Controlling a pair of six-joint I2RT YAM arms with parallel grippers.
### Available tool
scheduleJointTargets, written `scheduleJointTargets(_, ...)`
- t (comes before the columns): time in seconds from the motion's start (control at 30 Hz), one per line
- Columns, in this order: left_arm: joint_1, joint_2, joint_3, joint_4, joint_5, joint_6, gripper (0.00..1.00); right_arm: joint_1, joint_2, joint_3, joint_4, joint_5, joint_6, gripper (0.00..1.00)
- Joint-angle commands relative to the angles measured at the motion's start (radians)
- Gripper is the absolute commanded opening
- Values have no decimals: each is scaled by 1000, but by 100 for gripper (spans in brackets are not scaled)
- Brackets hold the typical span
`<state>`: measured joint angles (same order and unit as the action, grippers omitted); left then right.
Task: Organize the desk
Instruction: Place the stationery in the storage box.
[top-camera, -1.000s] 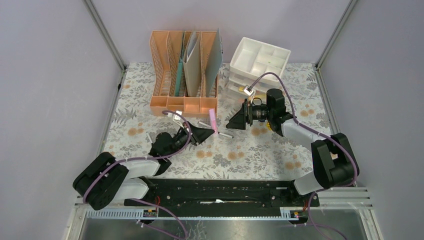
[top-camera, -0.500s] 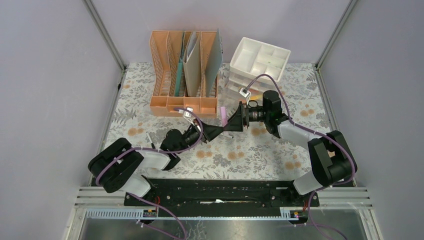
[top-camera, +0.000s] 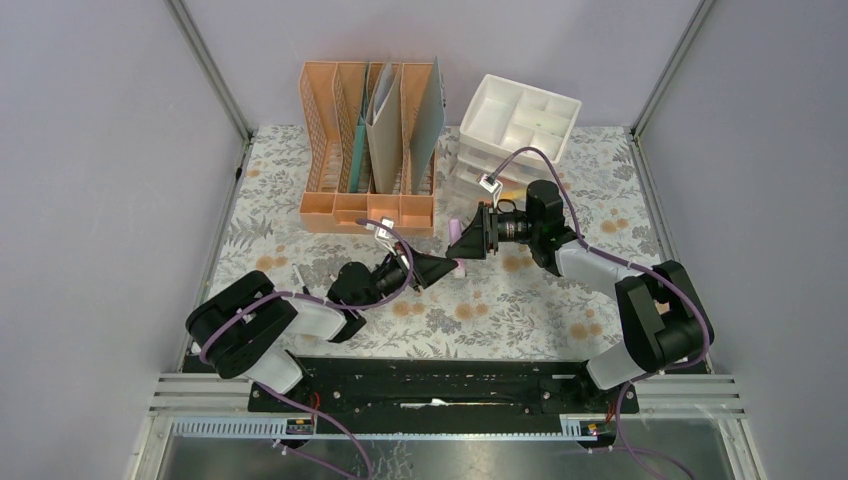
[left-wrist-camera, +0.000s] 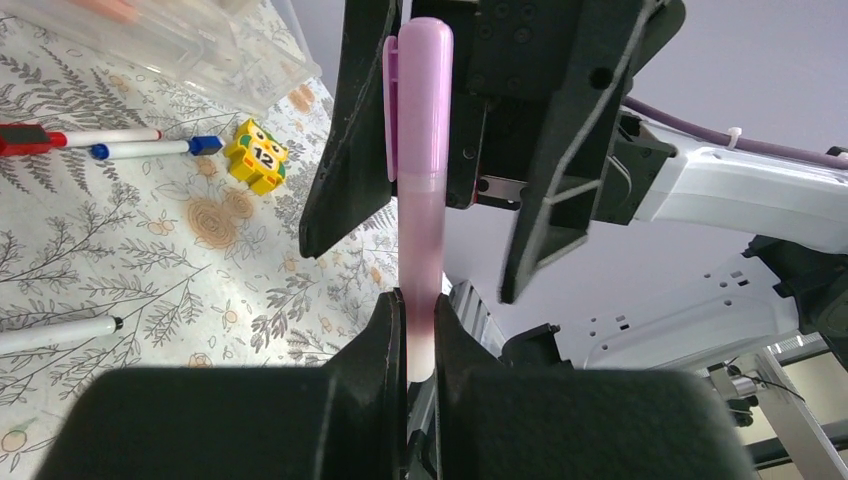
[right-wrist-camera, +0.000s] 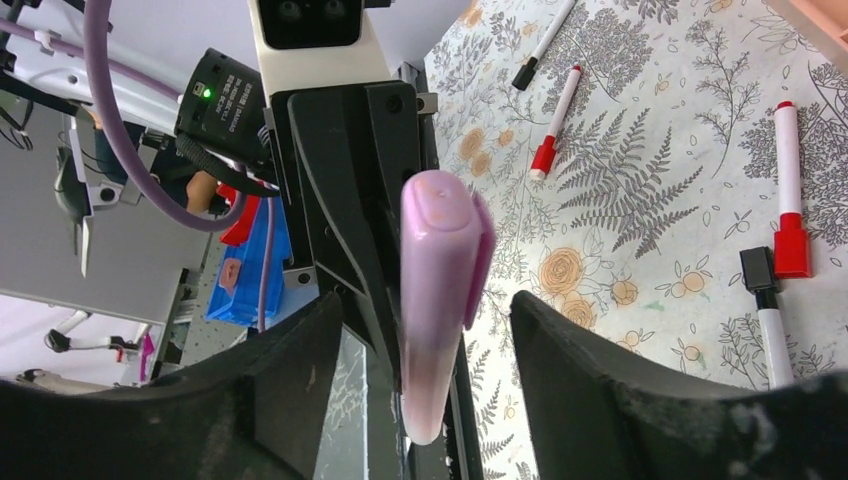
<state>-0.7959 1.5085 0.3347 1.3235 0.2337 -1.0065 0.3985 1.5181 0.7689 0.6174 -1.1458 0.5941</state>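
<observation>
Pink marker, left end effector gripping

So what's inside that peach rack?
The peach rack holds upright folders, one teal and the others grey, in its right slots. Its left slots look empty. The folders' lower parts are hidden behind the dividers.

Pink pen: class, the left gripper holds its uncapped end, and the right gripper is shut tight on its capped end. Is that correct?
Not quite. The right gripper is open: its jaws stand either side of the capped end of the pink pen, gaps showing, in the right wrist view. The left gripper does hold the uncapped end.
</observation>
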Motion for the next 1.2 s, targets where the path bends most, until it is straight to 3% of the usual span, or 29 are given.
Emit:
scheduleJointTargets(0.0, -9, 1, 16, 118, -17, -3, 0, 7, 11, 18, 45, -19, 12, 64)
scheduleJointTargets(0.07, -9, -4, 14, 118, -20, -1, 0, 7, 16, 20, 45, -20, 13, 54)
scheduleJointTargets(0.23, -9, -17, 8, 99, -24, 0, 0, 7, 12, 26, 30, -26, -7, 19)
scheduleJointTargets(0.37, -9, -44, -5, 76, -16, 20, 16, 6, 1, 48, -59, -23, -84, 4)
scheduleJointTargets(0.57, -9, -177, -45, -56, -34, 137, 47, 7, -29, 118, -334, 18, -338, 0)
scheduleJointTargets(0.77, -9, -446, -42, -433, -141, 325, 59, 3, -79, 212, -689, 120, -732, 0)
scheduleJointTargets(0.87, -8, -604, -44, -630, -256, 425, 74, 2, -108, 269, -846, 225, -912, 0)
scheduleJointTargets(0.97, -7, -766, -56, -797, -390, 479, 97, 2, -147, 306, -950, 395, -1037, 0)
scheduleJointTargets(1.17, -5, -982, -52, -1053, -553, 520, 99, 1, -179, 394, -1041, 688, -1217, 0)
